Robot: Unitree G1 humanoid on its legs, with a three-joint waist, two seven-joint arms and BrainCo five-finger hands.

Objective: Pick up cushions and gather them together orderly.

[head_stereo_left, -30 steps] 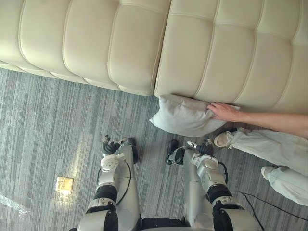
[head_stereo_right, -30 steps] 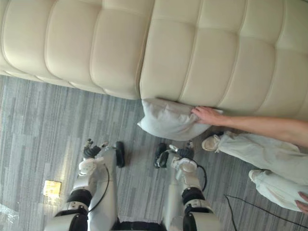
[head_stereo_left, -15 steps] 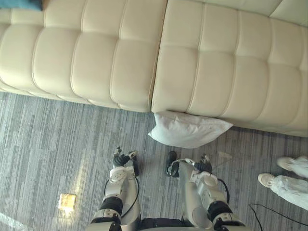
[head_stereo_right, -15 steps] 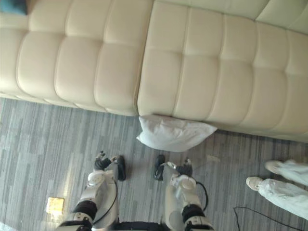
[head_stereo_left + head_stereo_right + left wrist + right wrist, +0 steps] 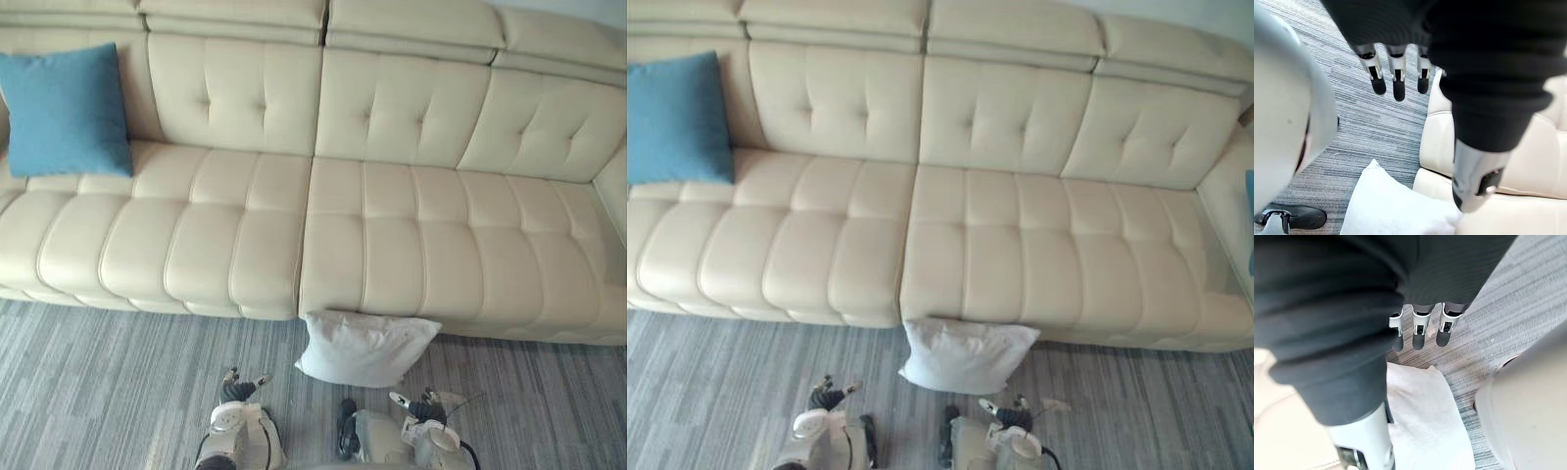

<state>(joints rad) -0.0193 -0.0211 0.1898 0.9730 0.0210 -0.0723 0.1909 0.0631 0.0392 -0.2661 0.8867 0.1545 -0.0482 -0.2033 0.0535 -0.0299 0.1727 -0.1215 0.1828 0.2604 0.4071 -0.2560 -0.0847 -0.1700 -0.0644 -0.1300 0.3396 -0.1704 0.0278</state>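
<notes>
Pickup not yet begun. The white cushion [image 5: 364, 348] lies on the carpet [image 5: 108, 392] against the sofa [image 5: 392, 245] front; the blue cushion [image 5: 65, 111] stands at the seat's left end. Left hand [image 5: 235, 389] and right hand [image 5: 423, 406] hang low, fingers straight, empty. Judged next: reach down and grasp the white cushion.

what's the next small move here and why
Probably reach forward for the white cushion: it lies on the floor against the sofa, right ahead of the open, empty left hand and right hand, while the blue cushion is up on it.
</notes>
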